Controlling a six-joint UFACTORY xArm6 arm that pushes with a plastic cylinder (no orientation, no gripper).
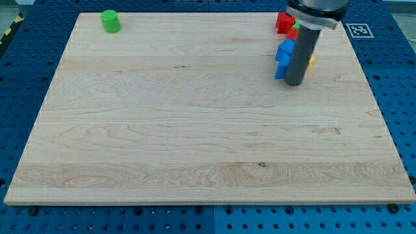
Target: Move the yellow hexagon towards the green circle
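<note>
The yellow hexagon (312, 62), mostly hidden behind my tip (294, 83), needs a steady leftward push toward the green circle (111, 21); my tool, a bare rod, grips nothing.

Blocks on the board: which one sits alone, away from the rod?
The green circle, alone near the view's top left. The red, blue and yellow blocks all crowd around my tip at the top right.

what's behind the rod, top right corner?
Behind the rod is a cluster: blue blocks, a red block, a green sliver, and a yellow edge. The rod covers their shapes. My tip sits beside the blue ones.
</note>
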